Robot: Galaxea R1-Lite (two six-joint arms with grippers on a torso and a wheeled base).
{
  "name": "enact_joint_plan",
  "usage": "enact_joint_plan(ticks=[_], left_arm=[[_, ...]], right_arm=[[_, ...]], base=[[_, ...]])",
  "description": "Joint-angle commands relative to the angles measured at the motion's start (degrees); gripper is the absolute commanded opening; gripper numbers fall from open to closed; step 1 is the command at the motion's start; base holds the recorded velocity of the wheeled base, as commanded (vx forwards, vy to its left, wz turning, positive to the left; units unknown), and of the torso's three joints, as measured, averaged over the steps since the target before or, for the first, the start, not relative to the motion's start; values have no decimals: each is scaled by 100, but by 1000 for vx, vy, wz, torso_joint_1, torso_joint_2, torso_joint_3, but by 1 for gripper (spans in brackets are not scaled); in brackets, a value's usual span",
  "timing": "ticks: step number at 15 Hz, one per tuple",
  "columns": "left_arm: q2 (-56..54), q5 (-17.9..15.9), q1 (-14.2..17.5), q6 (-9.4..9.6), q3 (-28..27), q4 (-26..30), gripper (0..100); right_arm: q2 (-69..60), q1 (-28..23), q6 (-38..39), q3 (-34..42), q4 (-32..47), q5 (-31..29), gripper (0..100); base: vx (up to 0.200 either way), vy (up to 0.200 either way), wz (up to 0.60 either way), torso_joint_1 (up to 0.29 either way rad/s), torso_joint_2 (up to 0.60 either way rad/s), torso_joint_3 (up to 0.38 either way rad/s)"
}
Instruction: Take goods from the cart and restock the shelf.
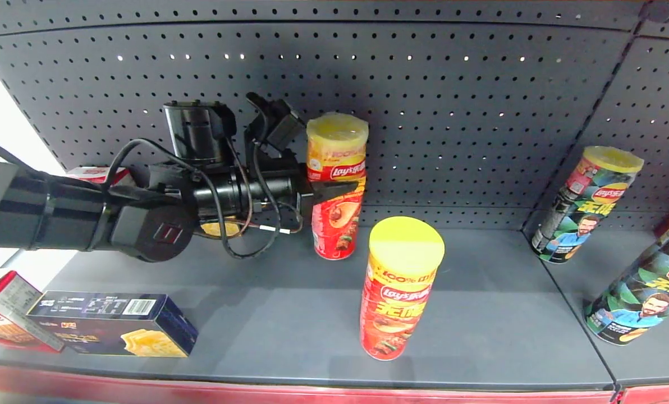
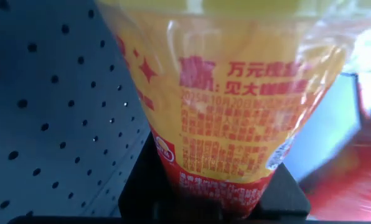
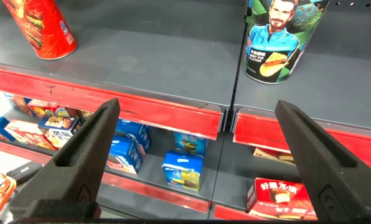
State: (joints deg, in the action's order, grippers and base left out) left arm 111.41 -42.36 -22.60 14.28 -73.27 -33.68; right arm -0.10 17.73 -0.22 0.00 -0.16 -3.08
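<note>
Head view, upper centre: can point(image 1: 337, 148) being clenched by left gripper point(image 1: 336, 193), at shelf point(image 1: 267, 314) back beside pegboard point(image 1: 480, 112) | judged: upright seating being called for, base flat before release | right gripper point(image 3: 198, 162) being held agape.

Your red can point(image 2: 229, 112) blurs up close, top cut off — in the head view, the edge clips a green can point(image 1: 643, 297) at 4 o'clock.
</note>
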Motion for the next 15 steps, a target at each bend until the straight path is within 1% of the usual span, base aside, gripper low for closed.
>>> enact_joint_plan(ticks=[1,2,5,7,12,15], left_arm=[[346,9,10,14,-206,-42,0],[584,-9,28,-4,-364,-341,0],[768,-9,37,-39,-496,-490,0],[768,-9,10,-39,-487,-543,0],[847,-9,-43,-48,-399,-886,0],[1014,-9,-60,-48,-329,-1255,0]], right_arm=[[10,3,-4,0,-2,1,100],[10,3,-4,0,-2,1,100],[10,3,-4,0,-2,1,100],[10,3,-4,0,-2,1,100],[10,3,-4,0,-2,1,100],[10,3,-4,0,-2,1,100]], base=[[0,0,0,0,0,0],[0,0,0,0,0,0],[0,0,0,0,0,0],[0,0,0,0,0,0],[0,0,0,0,0,0],[0,0,0,0,0,0]])
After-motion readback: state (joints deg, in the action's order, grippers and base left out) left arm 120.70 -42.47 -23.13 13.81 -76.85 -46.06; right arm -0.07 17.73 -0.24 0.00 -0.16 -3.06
